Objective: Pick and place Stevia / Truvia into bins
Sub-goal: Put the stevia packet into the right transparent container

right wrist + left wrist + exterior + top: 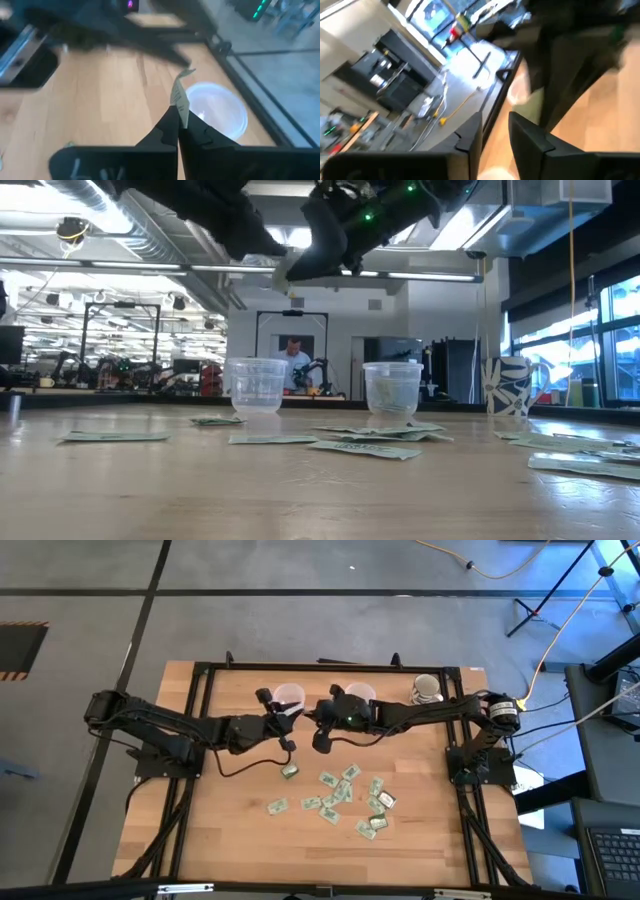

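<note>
Pale wooden table (230,840) carries the work, still early by my judgement: some dozen flat paper sachets (345,798) lie scattered in front of the two round translucent cups (258,387). Above the left-hand cup, the right gripper (178,119) pinches one thin pale sachet (180,95). Close beside, the left gripper (495,131) stands slightly parted, empty.

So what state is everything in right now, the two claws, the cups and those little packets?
Right gripper: shut on a sachet, held above the left cup.
Left gripper: open, empty, raised near the cups.
Left cup: upright; contents unclear.
Right cup: upright, with sachets inside.
Loose sachets: lying flat, scattered on the table.
Mug: upright at the table's back edge.
</note>
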Controlling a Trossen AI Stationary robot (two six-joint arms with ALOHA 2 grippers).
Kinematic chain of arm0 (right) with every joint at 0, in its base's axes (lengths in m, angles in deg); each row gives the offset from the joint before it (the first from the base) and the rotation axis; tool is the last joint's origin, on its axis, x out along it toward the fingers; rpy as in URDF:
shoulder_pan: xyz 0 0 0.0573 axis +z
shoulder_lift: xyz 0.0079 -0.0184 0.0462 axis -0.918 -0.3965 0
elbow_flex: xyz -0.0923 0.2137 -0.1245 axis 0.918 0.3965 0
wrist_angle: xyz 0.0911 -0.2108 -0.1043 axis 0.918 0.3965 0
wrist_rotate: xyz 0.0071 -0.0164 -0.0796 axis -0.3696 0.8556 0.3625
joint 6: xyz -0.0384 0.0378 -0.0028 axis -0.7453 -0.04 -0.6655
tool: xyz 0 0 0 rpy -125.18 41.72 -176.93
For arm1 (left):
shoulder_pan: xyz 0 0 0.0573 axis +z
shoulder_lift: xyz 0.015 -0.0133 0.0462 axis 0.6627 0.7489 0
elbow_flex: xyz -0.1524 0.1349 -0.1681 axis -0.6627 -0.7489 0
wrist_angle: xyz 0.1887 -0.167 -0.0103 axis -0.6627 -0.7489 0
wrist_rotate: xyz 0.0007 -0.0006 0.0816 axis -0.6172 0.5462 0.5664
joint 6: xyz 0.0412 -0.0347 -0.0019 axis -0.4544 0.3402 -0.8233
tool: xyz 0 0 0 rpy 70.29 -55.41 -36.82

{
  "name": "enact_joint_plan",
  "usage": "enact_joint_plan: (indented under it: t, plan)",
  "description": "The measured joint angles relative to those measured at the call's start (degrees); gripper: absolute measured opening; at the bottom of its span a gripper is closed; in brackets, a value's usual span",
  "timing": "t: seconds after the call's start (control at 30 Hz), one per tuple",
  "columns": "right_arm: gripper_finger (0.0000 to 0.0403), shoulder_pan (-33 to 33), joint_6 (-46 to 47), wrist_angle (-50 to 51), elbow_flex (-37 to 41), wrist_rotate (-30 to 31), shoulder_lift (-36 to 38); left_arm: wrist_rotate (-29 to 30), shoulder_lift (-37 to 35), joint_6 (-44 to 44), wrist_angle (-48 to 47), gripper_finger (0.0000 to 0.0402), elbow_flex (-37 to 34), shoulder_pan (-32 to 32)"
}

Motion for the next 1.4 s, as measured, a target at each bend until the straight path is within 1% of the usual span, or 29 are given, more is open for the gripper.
enact_joint_plan:
  t: [0.1,0.23,0.3,0.43,0.57,0.7,0.83,1.0,1.27,1.4]
  plan:
    - [0.0002,-0.3,1.2,4.4,0.0,0.0,1.0,3.1,0.0,1.1,-4.5,0.0106,0.0,0.0]
    - [0.0001,-1.6,3.1,10.5,0.0,0.0,3.5,3.0,0.0,6.9,-11.1,0.0113,0.0,0.0]
    - [0.0001,-2.9,4.4,14.6,0.0,0.2,5.1,1.6,0.0,9.9,-14.3,0.0113,0.0,0.0]
    - [0.0001,-6.6,10.0,25.1,0.0,3.8,7.5,-2.9,0.0,13.7,-19.6,0.0109,0.0,0.0]
    - [0.0001,-11.3,15.2,32.2,0.0,4.1,7.5,-7.4,0.0,15.6,-21.3,0.0104,0.0,0.0]
    - [0.0001,-14.6,16.1,34.8,0.0,4.0,5.6,-10.3,0.0,15.5,-21.2,0.0102,0.0,0.0]
    - [0.0000,-16.0,16.3,36.3,0.0,4.0,4.5,-10.3,0.0,16.0,-21.1,0.0104,0.0,0.0]
    - [0.0000,-16.1,17.8,37.9,0.0,3.8,3.2,-10.9,0.0,16.4,-21.1,0.0101,0.0,0.0]
    - [0.0007,-16.1,19.3,40.7,0.0,3.8,1.3,-16.7,0.0,16.4,-21.1,0.0100,0.0,0.0]
    - [0.0008,-16.1,19.1,40.5,0.0,3.9,1.3,-17.9,0.0,16.4,-21.2,0.0099,0.0,0.0]
